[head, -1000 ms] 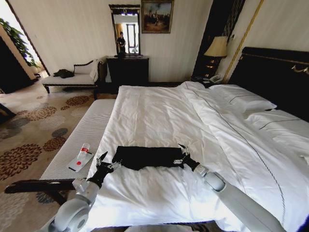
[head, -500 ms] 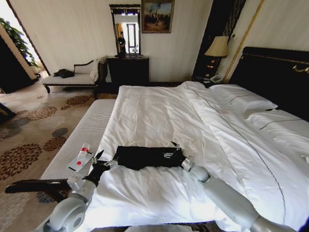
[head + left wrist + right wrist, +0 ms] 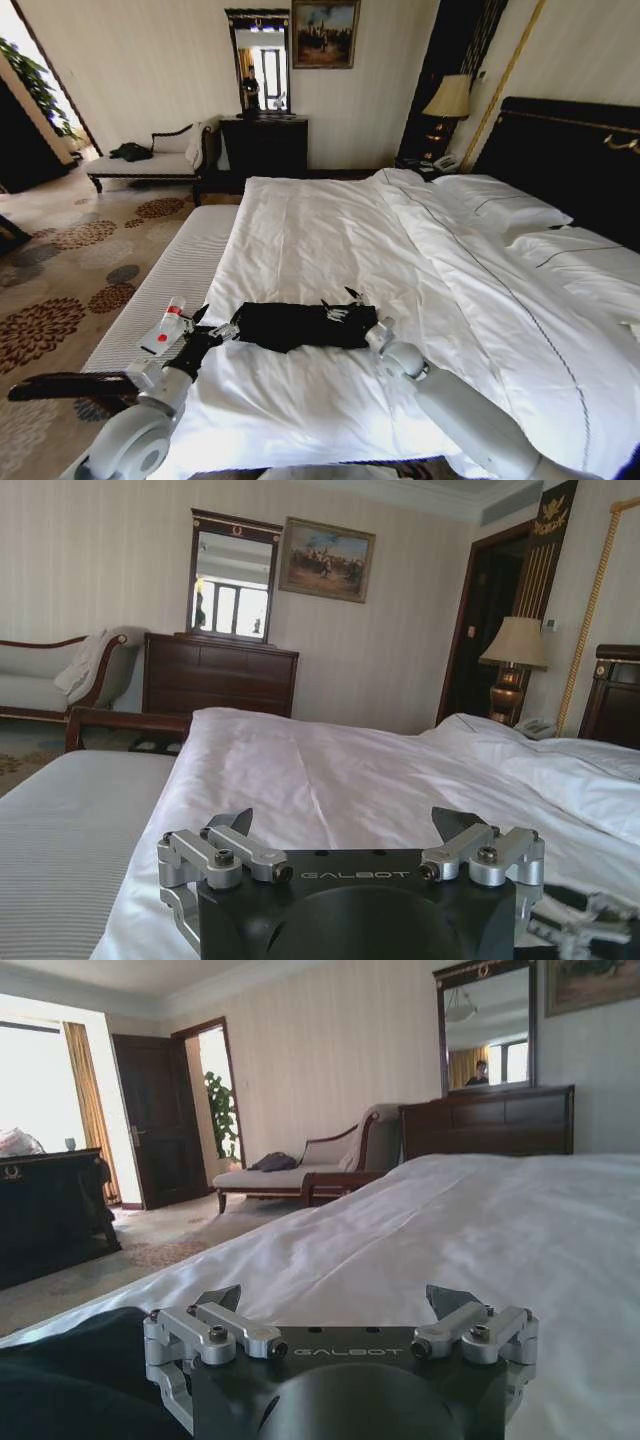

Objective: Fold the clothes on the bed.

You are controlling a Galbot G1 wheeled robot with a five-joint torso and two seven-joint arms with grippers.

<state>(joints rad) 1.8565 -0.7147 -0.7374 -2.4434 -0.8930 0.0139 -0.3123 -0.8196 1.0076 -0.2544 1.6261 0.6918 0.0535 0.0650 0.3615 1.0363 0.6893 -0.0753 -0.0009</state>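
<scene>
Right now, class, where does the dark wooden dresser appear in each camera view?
Head view: the dresser stands at the far wall, upper centre, beyond the bed.
Left wrist view: across the bed from the open left gripper, next to the chaise.
Right wrist view: across the bed from the open right gripper, beside the chaise.
Shared landmark: the mirror above it.

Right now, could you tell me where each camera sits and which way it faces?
Head: high, looking down on the bed and T-shirt; both arms show, left hand, right hand.
Left wrist: low over the bed, facing the dresser; open left hand.
Right wrist: low by the T-shirt, facing the door; open right hand.
All views share the bed.
</scene>
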